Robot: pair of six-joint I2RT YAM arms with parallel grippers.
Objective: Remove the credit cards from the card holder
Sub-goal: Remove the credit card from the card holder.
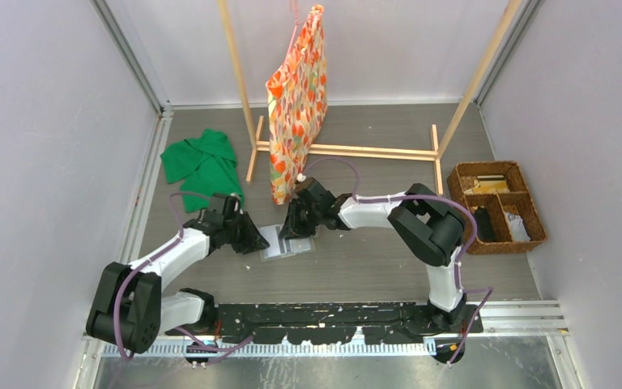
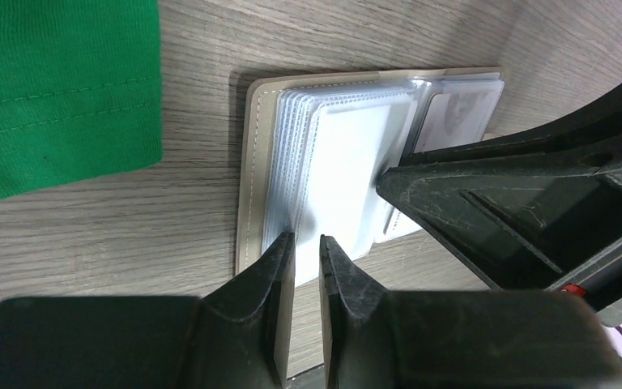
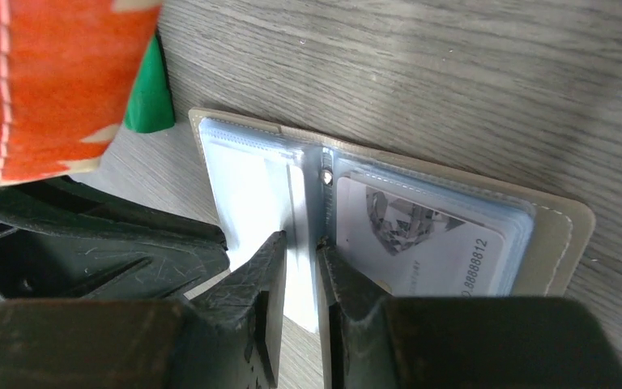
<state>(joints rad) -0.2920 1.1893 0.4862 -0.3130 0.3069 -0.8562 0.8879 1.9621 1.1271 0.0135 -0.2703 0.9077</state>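
Table [image 1: 389,267]: grey wood-grain. The card holder lies near its middle, between the two grippers.
Card holder [image 3: 563,235]: open flat with the beige cover down and clear pocket sleeves on both halves (no card lies loose on the table that I can see).
Left gripper [image 2: 308,243]: the tips are at the near edge of the sleeve stack [image 2: 340,170], with the jaws a narrow slot apart. I cannot tell whether a sleeve edge is nipped or only pressed down.
Right gripper [image 3: 301,243]: it is at the spine, with the jaws a narrow slot apart astride a white strip [image 3: 300,279], which could be a card or a sleeve. I cannot tell whether it has a grip.
Printed card [image 3: 421,235]: seated in the top pocket just beside the right fingers.
Step in hand: I judge this to be the first extraction, with the left gripper steadying the holder and the right feeling for an edge.
Next move calls for: a firm pinch on the card alone, not on the plastic, then a draw along the pocket mouth while the left gripper keeps the holder flat. Otherwise the whole holder is likely to lift.
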